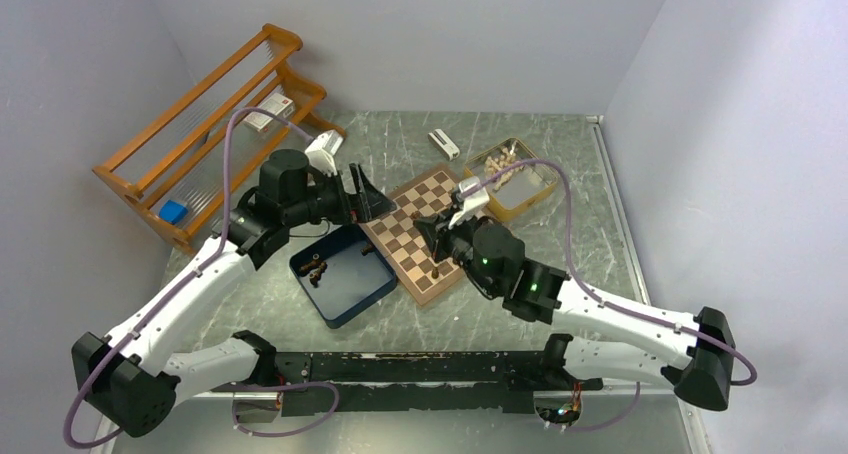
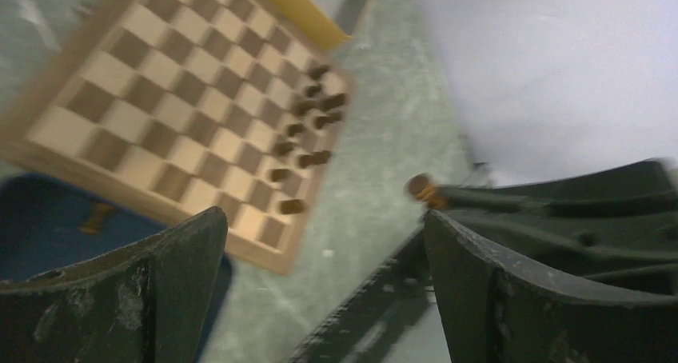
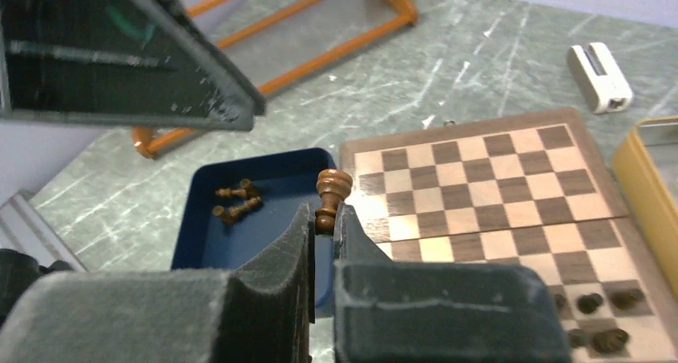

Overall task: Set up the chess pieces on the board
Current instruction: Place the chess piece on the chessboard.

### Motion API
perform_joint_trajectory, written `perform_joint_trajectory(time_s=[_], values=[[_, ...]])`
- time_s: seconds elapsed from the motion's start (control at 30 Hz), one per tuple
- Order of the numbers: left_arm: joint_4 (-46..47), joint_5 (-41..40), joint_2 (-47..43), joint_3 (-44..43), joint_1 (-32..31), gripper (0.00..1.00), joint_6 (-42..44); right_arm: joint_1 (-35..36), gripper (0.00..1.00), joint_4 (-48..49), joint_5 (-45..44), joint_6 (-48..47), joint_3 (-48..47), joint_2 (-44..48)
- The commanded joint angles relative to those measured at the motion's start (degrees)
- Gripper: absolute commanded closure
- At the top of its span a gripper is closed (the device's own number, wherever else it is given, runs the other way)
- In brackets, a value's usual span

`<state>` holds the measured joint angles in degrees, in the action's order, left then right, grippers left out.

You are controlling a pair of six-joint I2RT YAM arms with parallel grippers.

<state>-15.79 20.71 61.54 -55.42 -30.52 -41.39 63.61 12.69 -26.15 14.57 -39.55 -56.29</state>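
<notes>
The board point(image 1: 418, 210) lies at the table's middle, beside a dark blue box point(image 1: 345, 279). My right gripper point(image 3: 322, 219) is shut on one dark chess piece point(image 3: 331, 193), held level over the board. A few more dark pieces point(image 3: 236, 201) lie in the box. Several dark pieces point(image 2: 308, 131) stand along one edge of the board point(image 2: 176, 107). My left gripper point(image 2: 324, 227) is open and empty, up above the board's left corner point(image 1: 365, 196). In its blurred view the held piece point(image 2: 421, 189) shows at the right gripper's tip.
A yellow tin point(image 1: 540, 189) with pale pieces sits behind the board on the right. A small white object point(image 1: 444, 144) lies at the back. A wooden rack point(image 1: 215, 124) stands at the left wall. The left gripper's finger point(image 3: 136, 51) hangs near the right wrist camera.
</notes>
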Motion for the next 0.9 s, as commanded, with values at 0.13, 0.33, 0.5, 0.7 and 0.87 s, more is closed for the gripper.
perform_joint_trajectory(time_s=[0.13, 0.33, 0.5, 0.7, 0.87], values=[[-8.94, -16.83, -7.34, 0.77, 0.26, 0.03, 26.98, -12.33, 1.00, -32.12, 13.80, 1.67, -15.05, -5.45], [2.93, -10.90, -16.58, 11.79, 0.20, 0.03, 41.64, -15.40, 1.00, -43.59, 19.06, -0.88, -23.44, -13.00], [6.02, -7.68, -19.47, 15.20, 0.20, 0.02, 52.26, -15.70, 1.00, -50.48, 22.48, -1.32, -29.18, -20.26], [8.63, -13.76, -21.79, 18.11, 0.18, 0.03, 51.41, -15.90, 1.00, -57.72, 27.45, -2.82, -35.35, -29.57], [7.95, -11.89, -22.96, 17.81, 0.18, 0.02, 52.65, -15.89, 1.00, -59.44, 29.92, -3.16, -37.83, -33.99]])
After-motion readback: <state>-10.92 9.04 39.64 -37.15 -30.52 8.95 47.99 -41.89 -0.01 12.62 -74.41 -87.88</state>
